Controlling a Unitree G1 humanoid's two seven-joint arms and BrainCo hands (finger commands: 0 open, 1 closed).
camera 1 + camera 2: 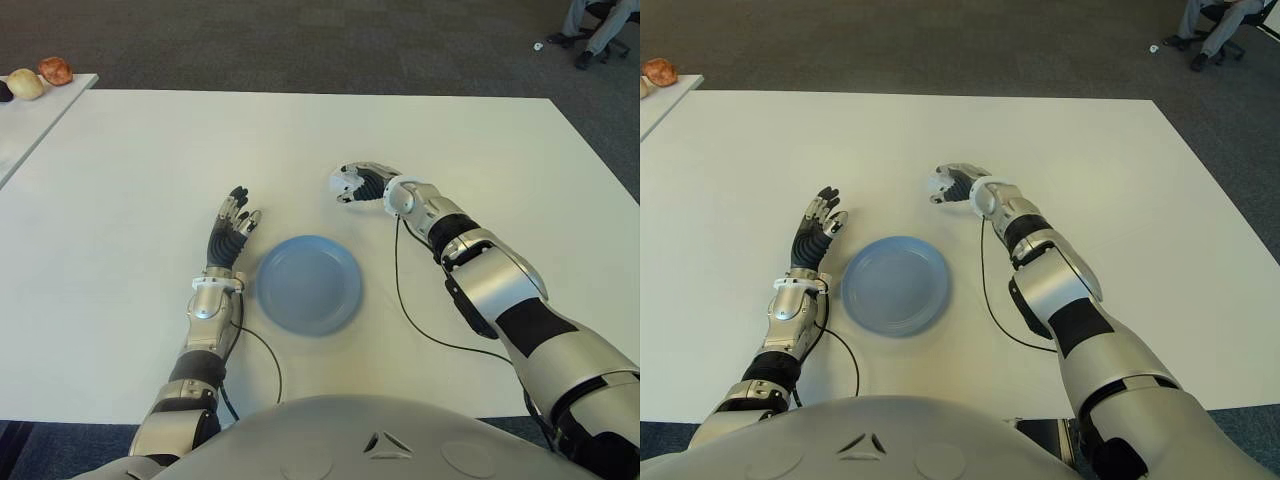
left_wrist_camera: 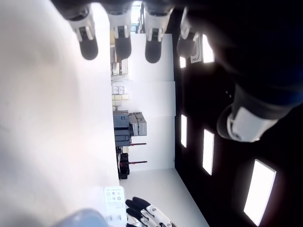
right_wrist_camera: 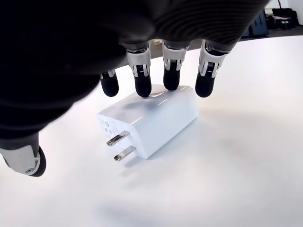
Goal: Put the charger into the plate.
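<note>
The white charger (image 3: 151, 120) lies flat on the white table (image 1: 140, 160), its two prongs pointing toward the wrist camera. My right hand (image 1: 362, 185) arches over it just beyond the blue plate (image 1: 310, 285). Several fingertips (image 3: 171, 80) touch the charger's far top edge, while the thumb (image 3: 26, 161) stays apart from it, so nothing is gripped. The plate holds nothing and sits between my two arms. My left hand (image 1: 232, 228) shows to the left of the plate, with its fingers straight and spread.
A black cable (image 1: 400, 290) runs over the table from my right wrist, right of the plate. A side table (image 1: 50, 100) at the far left carries round fruit-like items (image 1: 40, 72). A seated person's legs (image 1: 600, 30) show at the far right.
</note>
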